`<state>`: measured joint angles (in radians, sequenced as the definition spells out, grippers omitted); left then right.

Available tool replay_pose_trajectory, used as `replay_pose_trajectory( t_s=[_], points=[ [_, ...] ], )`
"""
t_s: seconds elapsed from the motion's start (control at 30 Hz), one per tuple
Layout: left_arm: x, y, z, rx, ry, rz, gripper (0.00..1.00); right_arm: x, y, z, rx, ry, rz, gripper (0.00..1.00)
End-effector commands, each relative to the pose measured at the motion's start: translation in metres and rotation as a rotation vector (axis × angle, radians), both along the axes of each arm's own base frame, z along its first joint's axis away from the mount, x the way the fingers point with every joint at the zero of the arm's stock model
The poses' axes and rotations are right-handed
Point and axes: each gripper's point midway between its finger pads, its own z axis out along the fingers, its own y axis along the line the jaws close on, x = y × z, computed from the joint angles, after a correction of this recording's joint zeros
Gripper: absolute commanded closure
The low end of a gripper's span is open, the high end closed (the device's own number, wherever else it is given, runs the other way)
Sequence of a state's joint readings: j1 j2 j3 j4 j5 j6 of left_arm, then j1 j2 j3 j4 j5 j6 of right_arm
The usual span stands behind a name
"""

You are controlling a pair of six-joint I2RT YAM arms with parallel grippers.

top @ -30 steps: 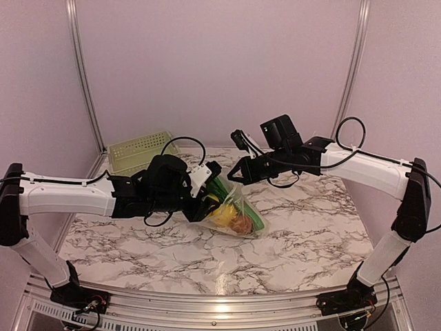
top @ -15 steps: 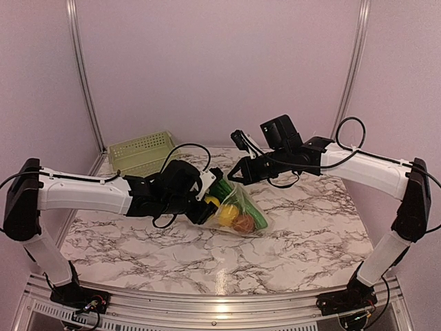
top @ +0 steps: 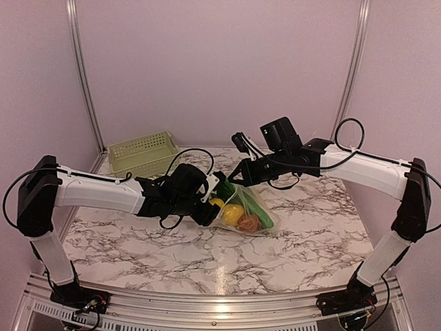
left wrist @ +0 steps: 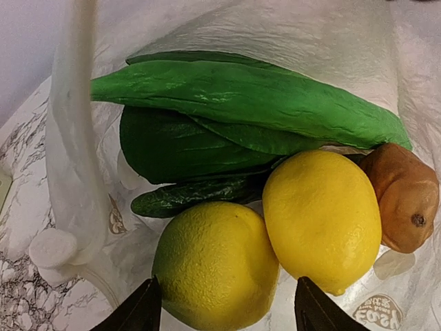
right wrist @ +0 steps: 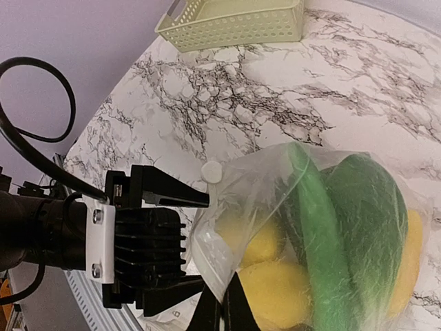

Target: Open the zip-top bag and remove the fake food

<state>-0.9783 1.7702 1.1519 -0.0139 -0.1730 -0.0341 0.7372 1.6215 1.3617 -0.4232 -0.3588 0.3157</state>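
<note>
The zip-top bag (top: 248,215) slants, mouth up toward the wide-spread left hand (top: 212,201); right hand (top: 233,178) pinches its rim.

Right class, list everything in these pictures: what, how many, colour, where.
clear plastic zip-top bag: one, see-through, mid-table
yellow plastic toy lemons: two, yellow, in bag
green toy leafy vegetable: one bunch, green, in bag beside lemons
small toy cucumber: one, dark green, in bag between leaves and lemons
orange-brown toy fruit: one, orange-brown, in bag beside a lemon
light green lattice plastic basket: one, light green, table's far left
white marble-patterned table: one, white with dark veins
left gripper: one, black, open at bag's mouth
right gripper: one, black, shut on bag's top edge
</note>
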Motion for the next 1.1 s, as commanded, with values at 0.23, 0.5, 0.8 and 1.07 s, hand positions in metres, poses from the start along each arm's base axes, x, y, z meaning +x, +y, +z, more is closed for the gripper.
replay_pose_trajectory(
  t_s=[0.23,0.5,0.8,1.07],
  points=[
    [0.010,-0.012,-0.004,-0.072,-0.027,-0.034,0.62,0.000,0.001,0.021,0.065,-0.027,0.005,1.00],
    [0.002,-0.007,0.011,-0.083,-0.051,-0.077,0.69,0.003,-0.007,0.009,0.039,-0.013,-0.016,1.00],
    [0.002,-0.004,-0.023,-0.046,-0.005,-0.061,0.29,-0.005,-0.007,-0.007,0.046,0.030,-0.003,1.00],
    [-0.002,-0.016,-0.050,-0.083,0.055,-0.084,0.28,-0.013,-0.012,-0.040,0.028,0.086,-0.004,1.00]
  ],
)
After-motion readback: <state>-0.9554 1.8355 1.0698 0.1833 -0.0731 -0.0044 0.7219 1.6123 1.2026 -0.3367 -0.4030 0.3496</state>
